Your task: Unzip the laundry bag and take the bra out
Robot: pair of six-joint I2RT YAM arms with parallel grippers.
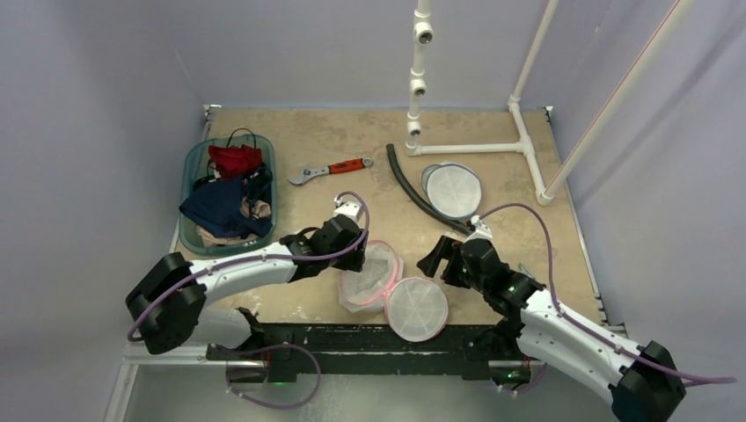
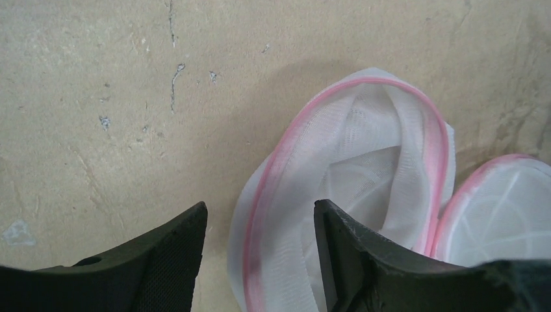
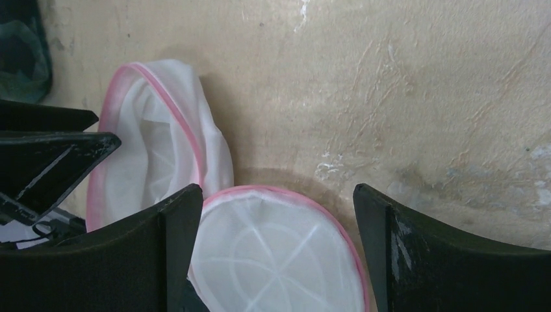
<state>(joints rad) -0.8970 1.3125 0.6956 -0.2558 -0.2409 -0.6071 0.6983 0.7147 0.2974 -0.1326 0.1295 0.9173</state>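
The laundry bag, white mesh with pink trim, lies unzipped near the table's front edge. Its deep half (image 1: 374,272) gapes open beside the flat round lid half (image 1: 417,308). In the left wrist view the inside of the bag (image 2: 364,149) shows only mesh; the bra is out of view there. My left gripper (image 2: 260,214) is open, with the bag's pink left rim lying loose between its fingers. In the top view the left gripper (image 1: 359,255) sits at the bag's left edge. My right gripper (image 3: 276,195) is open and empty, hovering over the lid half (image 3: 273,253).
A teal basket (image 1: 195,158) at the left holds several garments, among them a red one with thin dark straps (image 1: 234,158). A red-handled wrench (image 1: 330,169), a black hose (image 1: 413,189), a second grey-rimmed mesh bag (image 1: 451,189) and a white pipe frame (image 1: 475,148) lie farther back.
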